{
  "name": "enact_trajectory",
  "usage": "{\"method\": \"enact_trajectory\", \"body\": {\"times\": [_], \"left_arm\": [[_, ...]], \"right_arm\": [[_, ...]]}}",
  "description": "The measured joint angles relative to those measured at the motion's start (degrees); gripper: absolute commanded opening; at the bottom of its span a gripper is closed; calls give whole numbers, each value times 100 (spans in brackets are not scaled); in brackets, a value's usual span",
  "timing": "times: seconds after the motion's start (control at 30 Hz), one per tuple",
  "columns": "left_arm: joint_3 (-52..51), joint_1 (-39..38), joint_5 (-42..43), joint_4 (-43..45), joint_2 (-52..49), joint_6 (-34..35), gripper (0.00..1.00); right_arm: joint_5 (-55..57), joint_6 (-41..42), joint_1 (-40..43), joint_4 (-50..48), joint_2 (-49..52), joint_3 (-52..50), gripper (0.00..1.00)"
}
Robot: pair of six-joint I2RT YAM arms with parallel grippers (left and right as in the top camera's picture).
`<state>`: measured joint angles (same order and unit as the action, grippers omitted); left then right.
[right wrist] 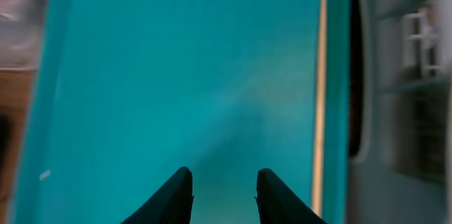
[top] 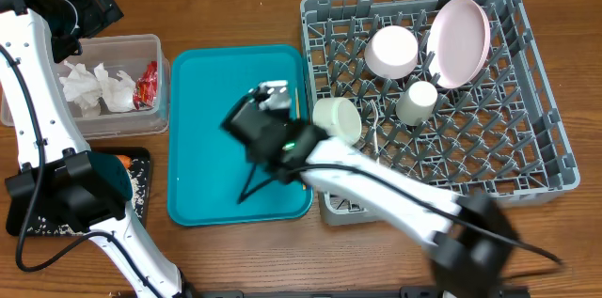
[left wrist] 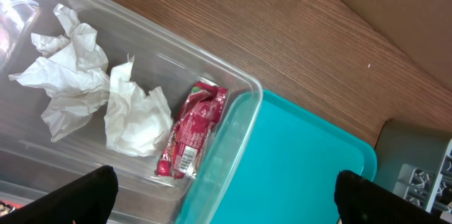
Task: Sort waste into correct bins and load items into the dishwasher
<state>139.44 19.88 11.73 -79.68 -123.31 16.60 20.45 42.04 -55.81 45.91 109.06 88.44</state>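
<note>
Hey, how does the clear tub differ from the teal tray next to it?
The clear tub is see-through and smaller; the teal tray is opaque and bigger. The tub holds crumpled napkins and a red wrapper; the tray shows a thin wooden stick. Both are rectangular with rounded corners.

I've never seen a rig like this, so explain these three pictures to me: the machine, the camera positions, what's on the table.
Two robot arms work at a table. One picture looks down from above; the other two come from cameras on the wrists. The left pincer is open near a clear tub holding paper napkins and a red wrapper. The right pincer, holding nothing, hovers over a teal tray where a wooden stick lies. A grey rack holds a plate and bowls.
</note>
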Motion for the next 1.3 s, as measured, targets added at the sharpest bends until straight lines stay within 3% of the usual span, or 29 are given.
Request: {"method": "enact_trajectory", "body": {"times": [0.3,0.7,1.3], "left_arm": [[0,0,2,0,0,0,100],[0,0,2,0,0,0,100],[0,0,0,-2,0,0,100]], "right_arm": [[798,262,-111,-175,1421,-9,40],[935,297,199,-127,1467,-11,43],[269,352,514,-407,1464,-186,44]]}}
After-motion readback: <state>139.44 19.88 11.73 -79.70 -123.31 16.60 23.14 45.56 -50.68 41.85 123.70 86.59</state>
